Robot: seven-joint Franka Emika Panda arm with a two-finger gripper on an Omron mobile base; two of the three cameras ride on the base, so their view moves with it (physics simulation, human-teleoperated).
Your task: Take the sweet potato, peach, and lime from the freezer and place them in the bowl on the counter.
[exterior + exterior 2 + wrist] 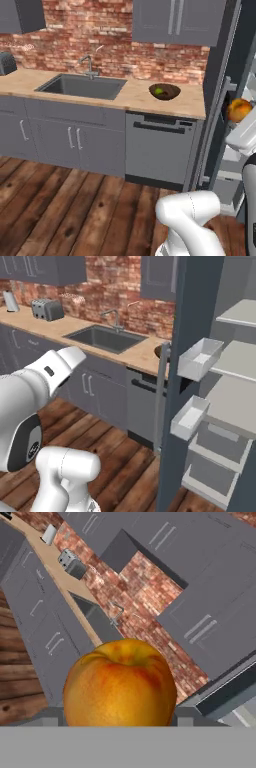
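Claw [120,724] gripping peach [120,682] across its middle | round, smooth, bruisable: judging light squeeze | bowl [164,91] at 10 o'clock.

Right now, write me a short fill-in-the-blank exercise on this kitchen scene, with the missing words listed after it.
1. The gripper is shut on the ____.
2. The green lime lies inside the wooden ____.
3. On the counter, the bowl stands between the freezer and the ____.
4. The wall behind the sink is made of red ____.

Missing words: peach; bowl; sink; brick
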